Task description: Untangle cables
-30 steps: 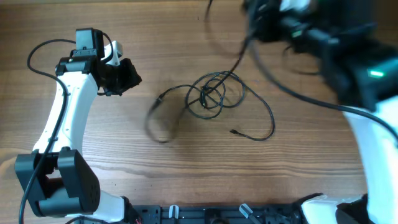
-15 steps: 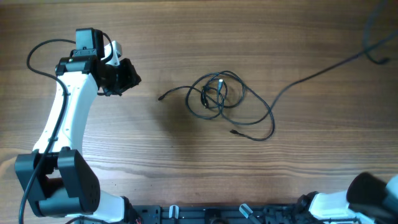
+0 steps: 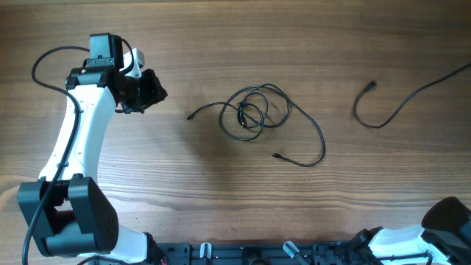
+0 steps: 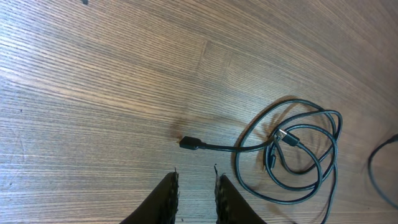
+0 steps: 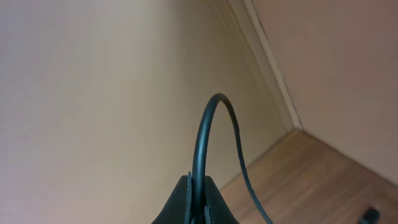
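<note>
Pulled clear of the coil, now upper right: freed cable (image 3: 379, 126) | coiled cables (image 3: 246, 114) centre frame | left gripper (image 4: 196, 186) jaws slightly apart, empty | right gripper (image 5: 199, 183) clamped on freed cable

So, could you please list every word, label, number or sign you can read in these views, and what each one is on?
There are none to read in any view: the wooden table, the coiled cables, the separate cable pinched in the right hand and the left arm show no legible words, labels, numbers or signs.
</note>
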Tool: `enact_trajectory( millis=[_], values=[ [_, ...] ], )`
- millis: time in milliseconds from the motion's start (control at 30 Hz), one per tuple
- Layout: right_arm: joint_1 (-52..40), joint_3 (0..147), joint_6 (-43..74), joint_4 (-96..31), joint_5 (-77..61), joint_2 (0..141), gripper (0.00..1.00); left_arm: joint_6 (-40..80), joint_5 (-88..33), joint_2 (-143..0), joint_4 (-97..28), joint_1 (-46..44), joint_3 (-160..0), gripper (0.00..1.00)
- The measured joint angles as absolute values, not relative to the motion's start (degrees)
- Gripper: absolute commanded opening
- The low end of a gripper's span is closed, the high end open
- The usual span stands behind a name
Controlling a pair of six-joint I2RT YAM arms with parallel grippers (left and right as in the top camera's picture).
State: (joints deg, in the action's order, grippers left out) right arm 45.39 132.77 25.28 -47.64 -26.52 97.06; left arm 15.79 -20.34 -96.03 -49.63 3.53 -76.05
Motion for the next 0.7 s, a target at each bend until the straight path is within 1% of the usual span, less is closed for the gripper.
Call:
enact_trajectory(
  millis=[33,67,133,233,267,333,400,467,533,567,700],
  values=[
    [45.4,132.9,24.9,-47.6,-26.1,97.1,0.05,15.8,-20.3,-96.0,-49.6,3.5,-76.1,0.24],
    [45.4,133.0,22.3,-47.7,-22.1,97.1,0.04,15.8,-20.3,-96.0,-49.6,3.5,-76.1,0.24],
    [45.4,133.0,20.8,-48.2,-17.1,97.1,0.05,15.8,-20.3,-96.0,-49.4,3.5,-76.1,0.25],
    [44.8,133.0,18.6,-49.5,-2.2,97.0,0.05,16.1,-20.2,-96.0,-47.5,3.5,-76.1,0.26],
    [44.1,133.0,17.8,-49.7,0.8,97.0,0.05,16.7,-20.2,-96.0,-47.0,3.5,-76.1,0.26],
    [39.9,133.0,15.0,-51.2,9.2,97.0,0.05,17.3,-20.2,-96.0,-46.7,3.5,-76.1,0.26],
    [33.5,133.3,13.1,-56.3,15.9,97.3,0.05,17.8,-20.2,-96.0,-46.6,3.5,-76.1,0.26],
    [28.8,133.8,12.9,-63.6,17.1,99.4,0.05,18.0,-20.2,-96.0,-46.6,3.5,-76.1,0.26],
    [27.1,133.9,12.9,-66.9,15.0,102.1,0.04,18.0,-20.2,-96.0,-46.8,3.5,-76.1,0.26],
    [25.9,133.9,12.9,-71.4,12.0,104.7,0.05,18.0,-20.2,-96.0,-46.9,3.5,-76.1,0.26],
    [23.8,133.5,12.9,-79.8,7.3,112.5,0.05,18.0,-20.2,-96.0,-47.1,3.5,-76.1,0.27]
  ],
)
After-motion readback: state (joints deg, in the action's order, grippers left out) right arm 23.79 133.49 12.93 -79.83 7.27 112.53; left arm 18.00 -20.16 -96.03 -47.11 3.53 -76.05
